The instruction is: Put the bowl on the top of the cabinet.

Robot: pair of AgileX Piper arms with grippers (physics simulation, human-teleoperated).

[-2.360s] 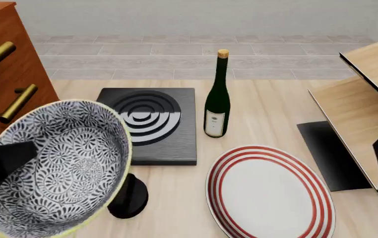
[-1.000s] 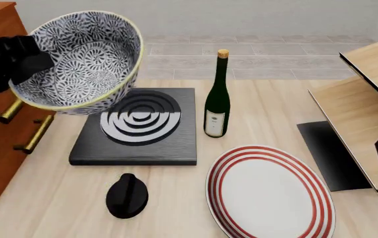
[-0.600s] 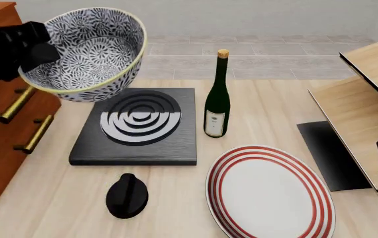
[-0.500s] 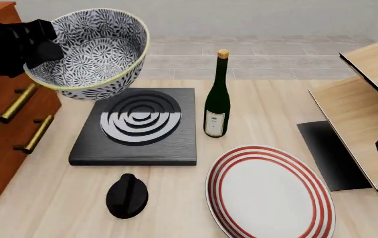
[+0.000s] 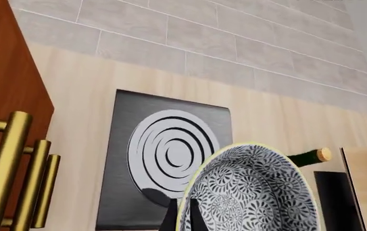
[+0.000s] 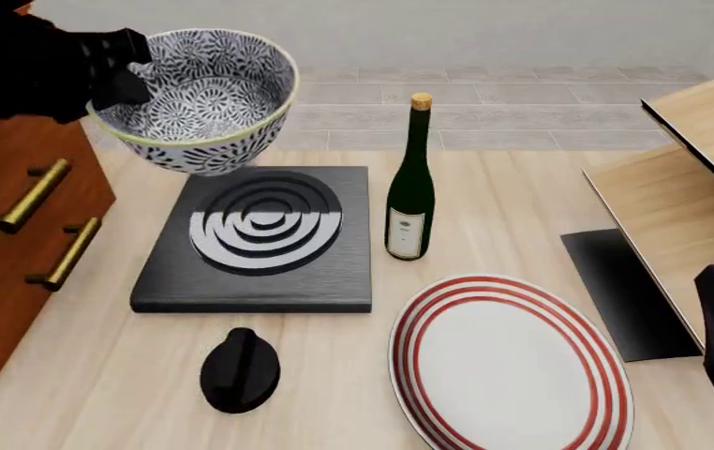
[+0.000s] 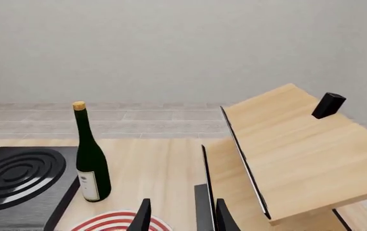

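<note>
bowl (image 6: 207,98) upper left, rigid, likely fragile, slick | left gripper (image 6: 126,80) pinches its rim | right gripper (image 7: 180,214) open, empty

A black square block (image 6: 257,242) with raised concentric rings is set flat on the light wooden table (image 6: 507,202). A dark green wine bottle (image 6: 409,192) with a cork is stood upright just beside the block's right edge. A white plate (image 6: 510,366) with red rings is laid nearer the camera, and a small black knob-shaped object (image 6: 240,370) is placed in front of the block. A pale-wood shelf unit (image 6: 694,178) is seen at the right.
</note>
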